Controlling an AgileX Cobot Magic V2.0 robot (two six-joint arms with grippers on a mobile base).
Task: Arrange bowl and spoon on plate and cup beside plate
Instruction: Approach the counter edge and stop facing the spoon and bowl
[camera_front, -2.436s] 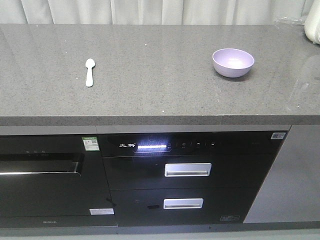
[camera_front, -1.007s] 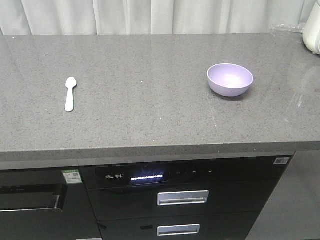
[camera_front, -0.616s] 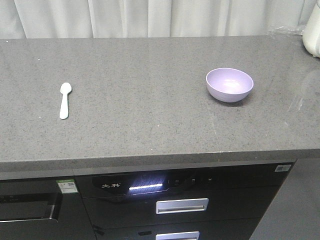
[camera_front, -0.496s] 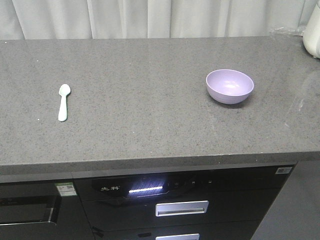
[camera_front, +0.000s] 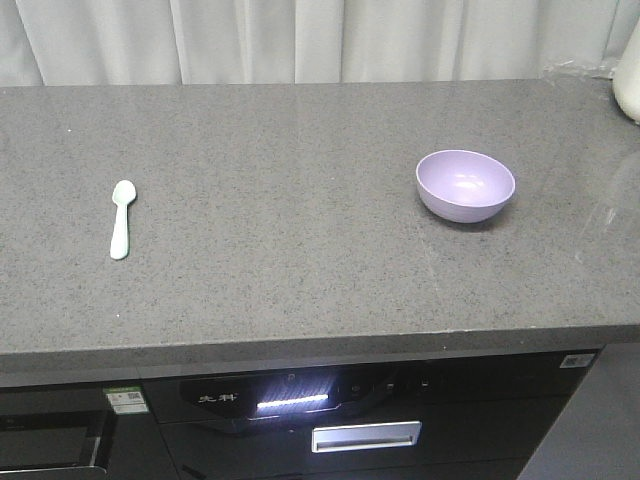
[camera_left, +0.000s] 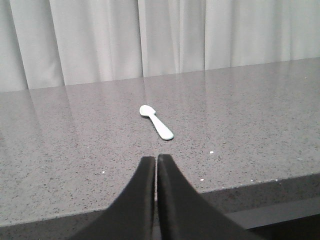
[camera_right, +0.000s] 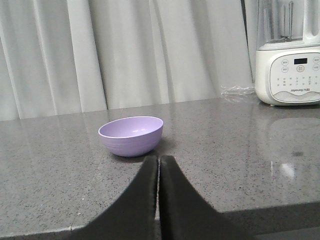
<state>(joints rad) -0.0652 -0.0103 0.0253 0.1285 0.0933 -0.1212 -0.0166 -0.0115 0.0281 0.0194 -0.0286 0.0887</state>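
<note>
A: Left pincer (camera_left: 156, 159)?
B: Clenched; two dark fingers pressed flat together, only a thin seam between; low near the front edge of the surface (camera_front: 300, 290); the spoon (camera_front: 121, 219) lies ahead of it, apart.

A: Spoon's lie?
B: Flat on the surface toward the left edge, about midway between front and back; scoop toward the back edge, handle toward the front; pale mint.

A: Right pincer (camera_right: 159, 159)?
B: Clenched likewise, fingers closed on each other; near the front edge, pointed at the bowl (camera_front: 465, 185); no contact.

A: Bowl?
B: Lavender, upright, mouth up; toward the right edge, about midway between front and back; well apart from the spoon.

A: Anything else?
B: White blender (camera_right: 295, 60) at the back right corner, crinkled clear plastic (camera_right: 239, 91) just beside it; pale curtain (camera_front: 300, 40) behind the back edge; dark drawer front (camera_front: 470, 440) below the front edge, with a lit strip (camera_front: 292, 402) above a silver handle (camera_front: 365, 437).
</note>
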